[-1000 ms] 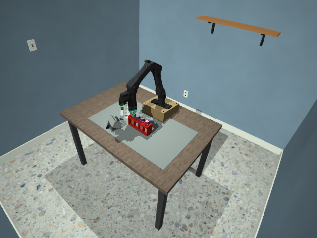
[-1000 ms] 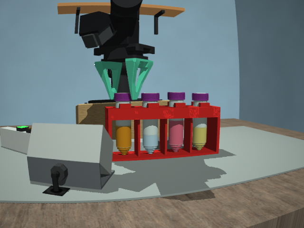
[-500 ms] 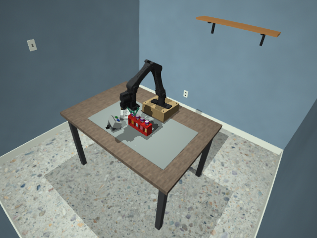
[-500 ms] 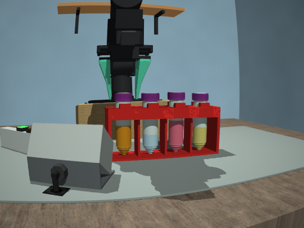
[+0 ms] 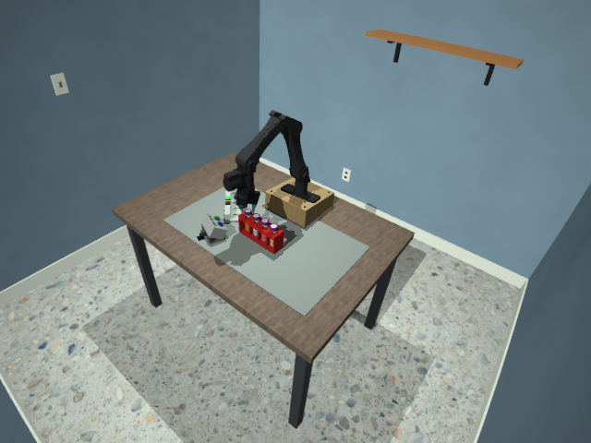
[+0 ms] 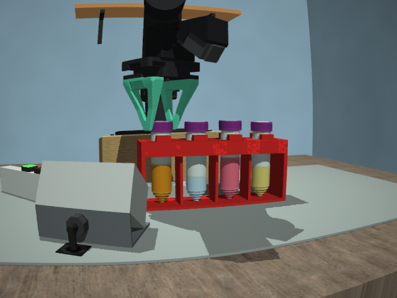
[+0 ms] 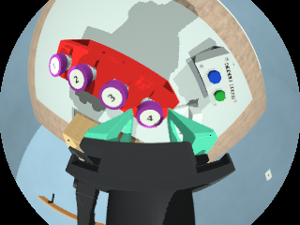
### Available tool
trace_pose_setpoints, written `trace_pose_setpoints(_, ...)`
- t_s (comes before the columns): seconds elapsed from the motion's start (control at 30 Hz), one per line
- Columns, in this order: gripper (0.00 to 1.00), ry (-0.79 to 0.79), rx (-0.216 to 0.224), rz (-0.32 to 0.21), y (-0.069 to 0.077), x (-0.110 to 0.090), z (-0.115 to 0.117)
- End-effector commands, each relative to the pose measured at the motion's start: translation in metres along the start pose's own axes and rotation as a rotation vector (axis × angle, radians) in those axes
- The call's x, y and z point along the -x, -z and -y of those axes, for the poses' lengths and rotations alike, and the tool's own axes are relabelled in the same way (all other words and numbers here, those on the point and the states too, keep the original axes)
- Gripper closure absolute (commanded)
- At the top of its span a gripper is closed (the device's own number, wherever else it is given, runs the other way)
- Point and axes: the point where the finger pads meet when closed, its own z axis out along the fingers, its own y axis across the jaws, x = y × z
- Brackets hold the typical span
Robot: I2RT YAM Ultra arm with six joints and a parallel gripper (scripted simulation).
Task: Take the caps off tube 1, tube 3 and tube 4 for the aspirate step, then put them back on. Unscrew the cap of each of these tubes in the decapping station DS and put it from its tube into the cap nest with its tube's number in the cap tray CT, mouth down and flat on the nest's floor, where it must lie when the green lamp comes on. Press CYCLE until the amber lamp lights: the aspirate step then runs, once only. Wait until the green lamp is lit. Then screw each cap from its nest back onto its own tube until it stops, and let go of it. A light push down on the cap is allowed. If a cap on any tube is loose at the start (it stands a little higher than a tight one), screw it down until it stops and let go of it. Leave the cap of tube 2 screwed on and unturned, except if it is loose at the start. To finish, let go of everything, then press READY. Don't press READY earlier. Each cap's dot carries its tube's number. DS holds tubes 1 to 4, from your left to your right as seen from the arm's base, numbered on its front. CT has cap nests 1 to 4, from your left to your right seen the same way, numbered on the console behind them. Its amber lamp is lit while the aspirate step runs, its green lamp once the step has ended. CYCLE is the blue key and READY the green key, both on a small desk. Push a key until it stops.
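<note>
The red station DS (image 5: 278,243) (image 6: 179,148) (image 7: 141,86) holds four tubes, each bearing a purple cap. My gripper (image 5: 247,209) (image 6: 161,129) (image 7: 150,112) is open around the cap of tube 4 (image 6: 162,126) (image 7: 150,118), with a gap at both sides in the wrist view. Cap 3 (image 7: 112,95), cap 2 (image 7: 80,78) and cap 1 (image 7: 58,65) sit on their tubes. The green lamp (image 5: 227,197) (image 6: 29,166) is lit. The white cap tray CT (image 5: 227,213) is mostly hidden; its nests cannot be read.
The small grey desk (image 5: 213,231) (image 6: 86,185) stands beside DS. It carries the blue CYCLE key (image 5: 220,223) (image 7: 215,77) and green READY key (image 5: 216,218) (image 7: 219,96). The wooden base block (image 5: 286,207) stands behind DS, under the arm.
</note>
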Motion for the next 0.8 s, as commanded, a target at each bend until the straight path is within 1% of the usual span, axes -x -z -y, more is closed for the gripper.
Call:
trace_pose_setpoints(0.0,0.51,0.123,-0.009,0.009,0.0031,0.0016,0.0014)
trace_pose_setpoints(0.13,0.51,0.123,-0.009,0.009,0.0029,0.0017,0.0014)
trace_pose_setpoints(0.17,1.00,0.123,-0.009,0.009,0.0029,0.0017,0.0014)
trace_pose_setpoints(0.63,1.00,0.123,-0.009,0.009,0.0029,0.0018,0.0014)
trace_pose_setpoints(0.77,1.00,-0.077,-0.008,0.010,0.0027,0.0017,0.0014)
